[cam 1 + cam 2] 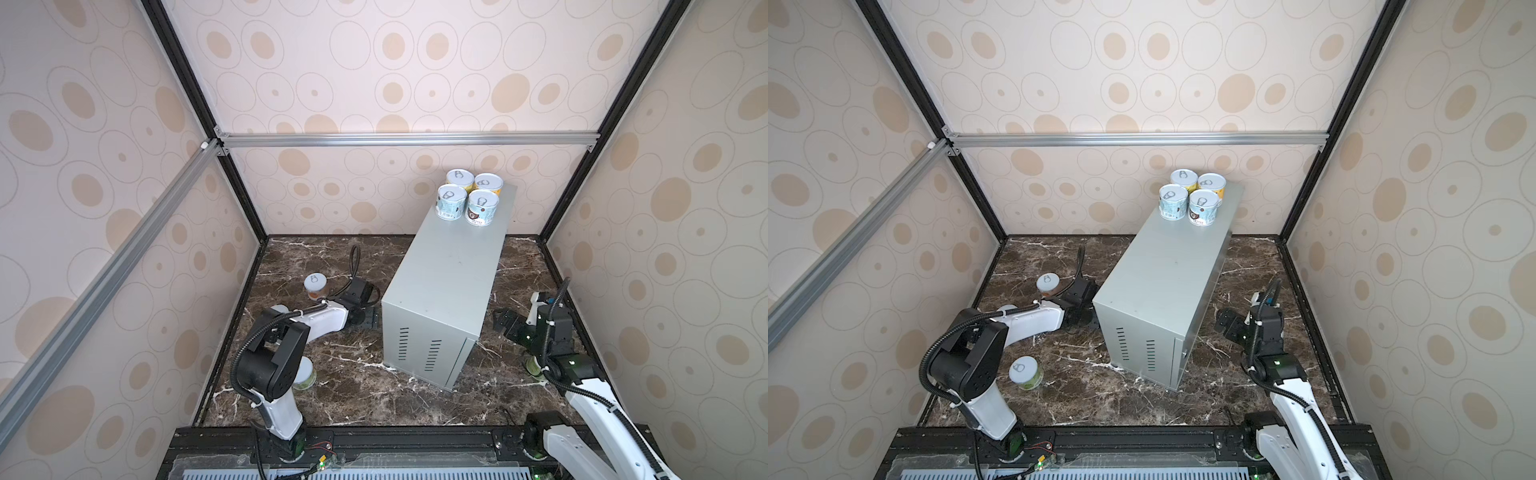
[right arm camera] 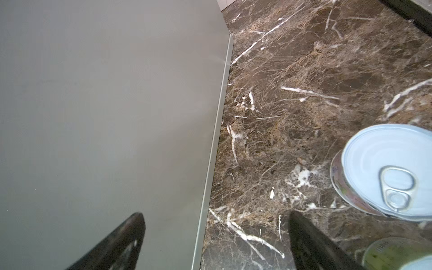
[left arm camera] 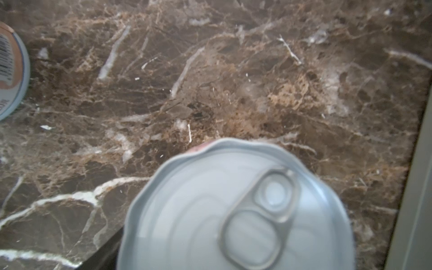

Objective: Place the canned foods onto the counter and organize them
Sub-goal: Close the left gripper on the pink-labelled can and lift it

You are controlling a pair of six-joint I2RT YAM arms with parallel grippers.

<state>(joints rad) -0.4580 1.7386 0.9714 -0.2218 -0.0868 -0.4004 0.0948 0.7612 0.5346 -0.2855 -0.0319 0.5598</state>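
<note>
Several cans (image 1: 467, 199) stand clustered at the far end of the pale-grey counter (image 1: 449, 282) in both top views. My left gripper (image 1: 365, 321) hangs low by the counter's left wall. In the left wrist view a pink-labelled can's lid (image 3: 233, 210) fills the space at the jaws and hides the fingers. My right gripper (image 2: 217, 233) is open at the counter's right wall (image 2: 105, 117), one finger (image 2: 131, 236) over the wall, the other over marble, nothing between them. A pink-labelled can (image 2: 385, 173) and a green-labelled can (image 2: 392, 254) stand beside it.
On the marble left of the counter stand a salmon-labelled can (image 1: 316, 286), a green-labelled can (image 1: 1025, 372) and a can half hidden by the left arm (image 1: 1008, 308). Patterned walls with black frame posts close the floor in.
</note>
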